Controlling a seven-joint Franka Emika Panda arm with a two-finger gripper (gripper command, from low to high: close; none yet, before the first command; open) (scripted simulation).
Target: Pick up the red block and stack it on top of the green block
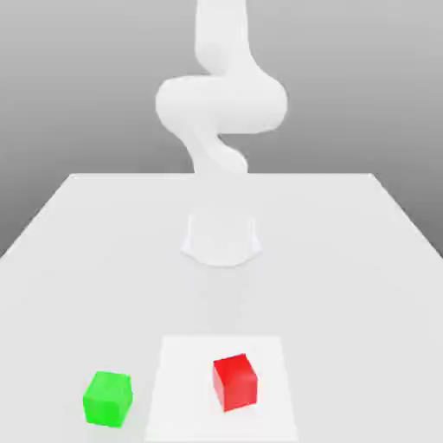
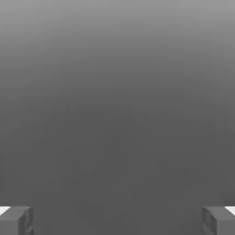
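Note:
A red block [image 1: 235, 382] rests on a white square patch near the front of the table, a little to the exterior view's right of centre. A green block [image 1: 108, 398] sits on the table to the exterior view's left of it, clearly apart. The white arm [image 1: 221, 104] rises from its base at the middle of the table, far behind both blocks. In the hand view my gripper [image 2: 117, 220] is open, its two grey fingertips [image 2: 16, 220] set wide apart with nothing between them, against plain grey background.
The white table [image 1: 346, 260] spans the scene, with its back edge behind the arm. The arm's round base [image 1: 221, 238] stands at the table's middle. A brighter white square patch [image 1: 186, 363] lies under the red block.

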